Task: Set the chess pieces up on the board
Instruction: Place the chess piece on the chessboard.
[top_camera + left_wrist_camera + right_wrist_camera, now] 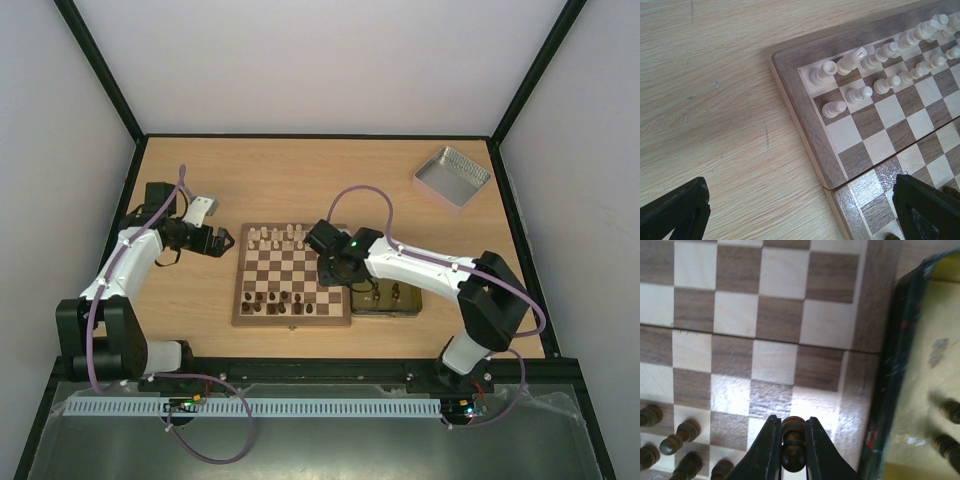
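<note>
The right claw [792,421] is pinching a single dark piece [793,450] between nearly closed fingers [765,452], gripping it around the upper body, and it is hanging over the right-hand squares of the board [285,268], close to the border that is lying just beside the yellow tin [895,370]. Whether the piece's base is touching a square cannot be told from the wrist view. The other dark pieces [675,437] are standing in the near rows off to the left of the claw, while the pale pieces [880,60] are lining the far rows. Two more dark ones [947,427] are waiting in the tin. The left claw [222,241] is spread wide and holding nothing, hovering over the table [715,100] at the board's left edge. The main risk is looking like a topple on release: with so slim a figure held high, any tilt or a release above the surface could be tipping it onto its side and rolling it into its neighbours. The fingers, opening sideways, could also be clipping the nearest standing piece. Landing too far right would be leaving it on the border rather than a square, and a low swing back could be catching the tin's wall.
</note>
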